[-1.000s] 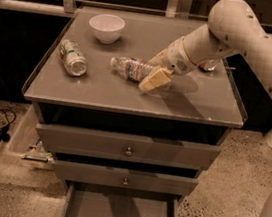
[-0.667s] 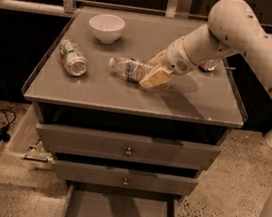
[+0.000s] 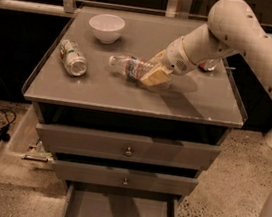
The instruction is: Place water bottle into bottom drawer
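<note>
A: Where's the bottle?
B: On its side on the bench, about mid-top. The cap points toward the bowl side, the base toward the arm. It doesn't look lifted.
A: And the gripper?
B: Down at the bottle's base end, reaching in from the right. The jaws sit around the base, but I can't tell whether they've closed on it or just bracket it.
A: And the bottom drawer?
B: Pulled out under the two knobbed drawers, bare grey floor showing. It's well below the bottle and nearer the camera.
A: Handling notes?
B: Clear, thin, ribbed plastic. I can't make out the contents; if it's empty, it's light. It's round and lying flat, so it'll likely roll if nudged off-axis. The walls probably give under a squeeze, so a hard pinch may buckle it or squirt it out. The label band looks slicker than the ribs.
A: Best hold?
B: Across the body, on the ribs near the base, jaws square to the long axis. The base end should be stiffer than mid-body. Skip the cap end, it's too narrow.
A: Clutter?
B: There's a green-white can on its side left of the bottle, apart from it. A red can is mostly hidden behind the arm.
</note>
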You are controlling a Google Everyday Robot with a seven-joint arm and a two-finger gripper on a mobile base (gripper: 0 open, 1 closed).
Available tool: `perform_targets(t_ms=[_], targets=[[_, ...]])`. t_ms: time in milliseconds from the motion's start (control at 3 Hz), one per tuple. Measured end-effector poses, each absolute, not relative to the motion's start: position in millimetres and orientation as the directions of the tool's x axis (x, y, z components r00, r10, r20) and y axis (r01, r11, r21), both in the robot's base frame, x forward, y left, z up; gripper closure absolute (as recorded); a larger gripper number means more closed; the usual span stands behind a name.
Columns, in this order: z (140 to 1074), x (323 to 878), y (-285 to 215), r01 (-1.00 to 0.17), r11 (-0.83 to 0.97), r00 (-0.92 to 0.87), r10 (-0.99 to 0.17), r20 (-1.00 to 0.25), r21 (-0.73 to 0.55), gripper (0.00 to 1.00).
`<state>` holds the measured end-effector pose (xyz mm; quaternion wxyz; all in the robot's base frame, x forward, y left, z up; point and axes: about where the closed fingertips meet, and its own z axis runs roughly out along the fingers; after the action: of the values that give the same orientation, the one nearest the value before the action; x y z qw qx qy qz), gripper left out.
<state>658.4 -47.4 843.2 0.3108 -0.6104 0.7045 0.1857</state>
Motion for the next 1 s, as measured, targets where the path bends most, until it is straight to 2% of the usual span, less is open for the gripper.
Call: perform_targets(t_ms=[1000], targets=[[852,590,-71,-0.971,0.172,-0.02,-0.753,-0.658,-0.168,1.0]])
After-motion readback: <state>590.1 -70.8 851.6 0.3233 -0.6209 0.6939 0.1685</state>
